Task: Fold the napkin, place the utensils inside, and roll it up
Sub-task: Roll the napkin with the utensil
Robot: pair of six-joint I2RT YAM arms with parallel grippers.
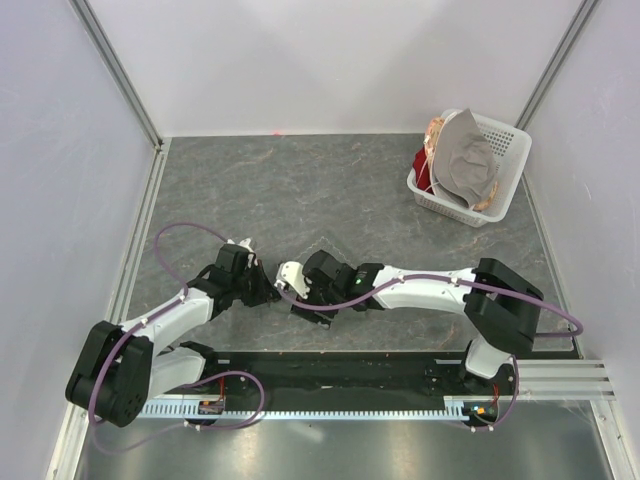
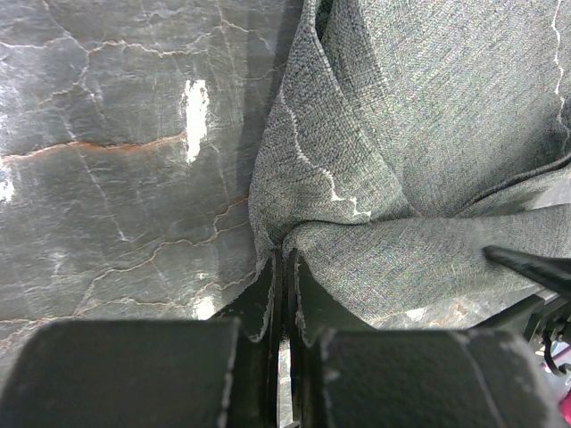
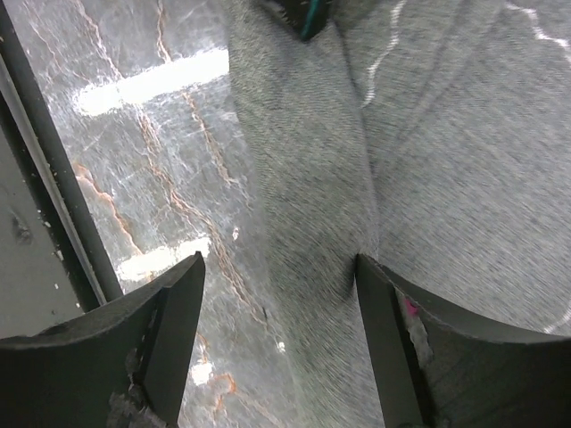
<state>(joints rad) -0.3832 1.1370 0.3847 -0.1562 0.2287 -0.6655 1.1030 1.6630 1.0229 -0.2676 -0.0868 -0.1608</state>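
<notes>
At the near edge of the bench (image 1: 300,180), the two arm bases are seen in the overhead view, bolted to a dark rail, and both arms are bent inward so that they meet over the middle of the grey marbled surface. Just beyond the bases, the left hand (image 2: 284,259) is shown by its own camera with its fingers pressed together on a gathered fold of the napkin (image 2: 428,134), pinched where several creases converge. The light stitched hem is traced across the dark grey-green cloth there, and a dark pointed finger is caught at the right margin of the same view. The right hand (image 3: 279,260) is seen spread wide, with a raised ridge of the napkin running between its two fingers. A small pink mark is carried on the inner face of one finger (image 3: 410,308). At the top edge of that view a teal-edged dark tip (image 3: 306,20) is glimpsed on the ridge, though what it belongs to cannot be told. From overhead the cloth is nearly lost against the stone, a detail supplied only by the wrist views. Farthest off, in the right corner, a white basket (image 1: 505,150) is set, holding a paler grey cloth (image 1: 465,160).
</notes>
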